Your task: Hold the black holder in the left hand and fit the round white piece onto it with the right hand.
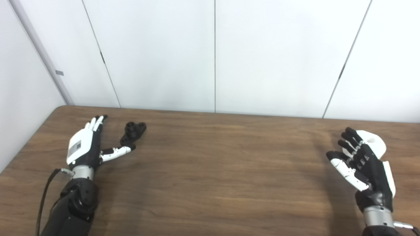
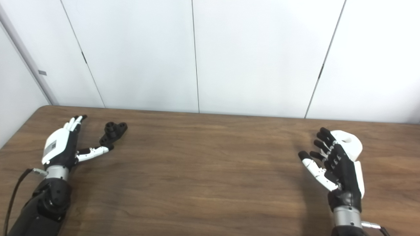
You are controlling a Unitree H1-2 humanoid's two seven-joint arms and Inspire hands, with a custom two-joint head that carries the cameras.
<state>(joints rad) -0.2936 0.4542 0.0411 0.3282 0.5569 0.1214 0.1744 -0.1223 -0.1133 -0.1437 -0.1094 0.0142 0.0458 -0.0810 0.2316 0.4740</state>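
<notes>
1. Brown counter (image 1: 210, 183) of wood-grain laminate, matte, with a rounded far-left corner; smooth white wall panels (image 1: 157, 52) behind, split by thin dark seams
2. Near the far-left corner: black holder (image 1: 133, 132), matte plastic, a flat lobed plate with a short round socket standing up from it, lying on the counter
3. Left hand (image 1: 86, 147) just beside the holder, on its left side: white shell on the back, white fingers laid straight toward the far edge, thumb (image 1: 116, 152) spread out sideways with its dark tip touching or almost touching the holder's near end; released, grasping nothing
4. Near the right edge: round white piece (image 2: 348, 144), glossy and domed with a small hollow on top, resting on the counter
5. Right hand (image 2: 334, 165) just in front of the piece and partly covering it: black palm side and fingers spread and slightly curled, white thumb segments angled to the left; released, not closed around the piece; contact with it unclear
</notes>
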